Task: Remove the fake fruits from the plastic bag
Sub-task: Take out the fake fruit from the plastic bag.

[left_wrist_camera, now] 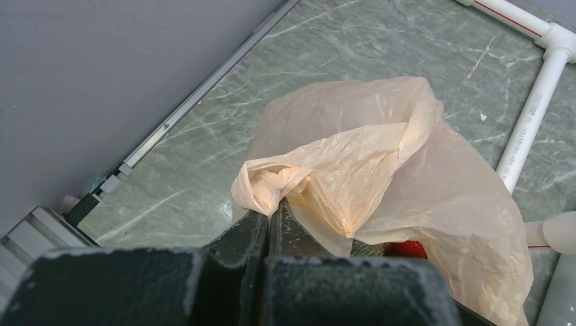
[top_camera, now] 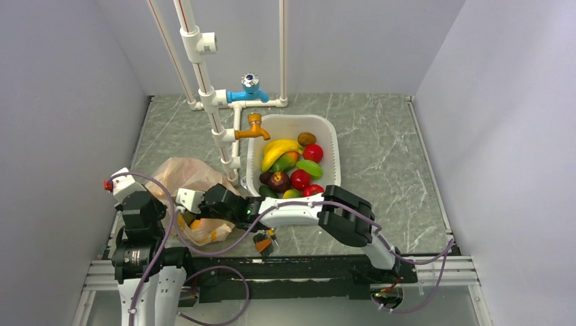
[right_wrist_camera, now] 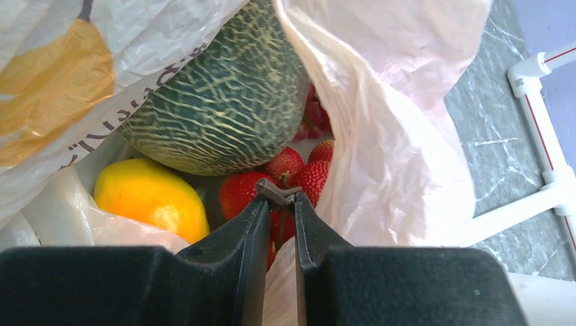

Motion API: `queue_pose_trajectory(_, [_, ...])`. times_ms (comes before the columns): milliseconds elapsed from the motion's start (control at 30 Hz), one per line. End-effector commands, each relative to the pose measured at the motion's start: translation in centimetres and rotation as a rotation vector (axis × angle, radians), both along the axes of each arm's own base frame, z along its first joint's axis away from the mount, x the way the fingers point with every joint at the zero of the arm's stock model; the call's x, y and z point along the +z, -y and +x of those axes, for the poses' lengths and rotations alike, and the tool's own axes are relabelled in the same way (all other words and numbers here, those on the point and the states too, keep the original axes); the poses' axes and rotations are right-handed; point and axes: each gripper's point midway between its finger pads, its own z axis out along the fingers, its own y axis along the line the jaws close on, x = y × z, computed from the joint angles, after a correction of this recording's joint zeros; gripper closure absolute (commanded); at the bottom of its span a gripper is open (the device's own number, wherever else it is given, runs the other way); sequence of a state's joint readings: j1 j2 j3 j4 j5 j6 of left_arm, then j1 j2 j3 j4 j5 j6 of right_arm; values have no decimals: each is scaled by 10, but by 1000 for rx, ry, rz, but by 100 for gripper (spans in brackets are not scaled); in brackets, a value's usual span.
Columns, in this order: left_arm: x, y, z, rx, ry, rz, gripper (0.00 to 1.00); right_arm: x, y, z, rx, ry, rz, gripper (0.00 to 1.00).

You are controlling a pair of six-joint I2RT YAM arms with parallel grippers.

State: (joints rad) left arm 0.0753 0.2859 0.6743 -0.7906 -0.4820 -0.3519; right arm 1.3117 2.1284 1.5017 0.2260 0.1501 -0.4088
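The beige-tan plastic bag (top_camera: 183,173) lies at the near left. My left gripper (left_wrist_camera: 275,207) is shut on a bunched edge of the bag (left_wrist_camera: 380,156) and holds it up. My right gripper (right_wrist_camera: 280,195) is inside the bag's mouth, its tips shut on a small brown stem among red strawberry-like fruits (right_wrist_camera: 299,173). The grey-green netted melon (right_wrist_camera: 224,102) sits just beyond them, with a yellow-orange fruit (right_wrist_camera: 153,197) to the left and darker red fruits (right_wrist_camera: 316,115) behind. In the top view my right gripper (top_camera: 193,210) reaches left into the bag, fingertips hidden.
A white basin (top_camera: 326,129) with a banana (top_camera: 278,148) and several red and green fruits stands to the right of the bag. White pipes (top_camera: 204,88) with an orange tap (top_camera: 253,129) rise just behind the bag. The grey wall is close on the left.
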Motion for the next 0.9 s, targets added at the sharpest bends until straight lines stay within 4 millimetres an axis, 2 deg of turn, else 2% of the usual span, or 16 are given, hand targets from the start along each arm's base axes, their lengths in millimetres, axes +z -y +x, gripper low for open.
queue_pose_trajectory(0, [14,1,1,-14,28,12,100,55,-3,-6,11,-20,130,99])
queue_pose_trajectory(133, [14,1,2,-18,29,13,100,70,-1,-16,32,-68,178,100])
queue_pose_trajectory(233, [14,2,3,-23,29,13,100,89,-1,-23,51,-111,250,100])
queue_pose_trajectory(433, [13,3,4,-33,31,12,100,126,-15,-32,75,-247,388,100])
queue_pose_trajectory(567, [14,3,4,-31,32,12,100,147,-24,-32,86,-357,473,100])
queue_pose_trajectory(867, [14,3,3,-33,36,13,100,183,-29,-15,113,-539,597,100])
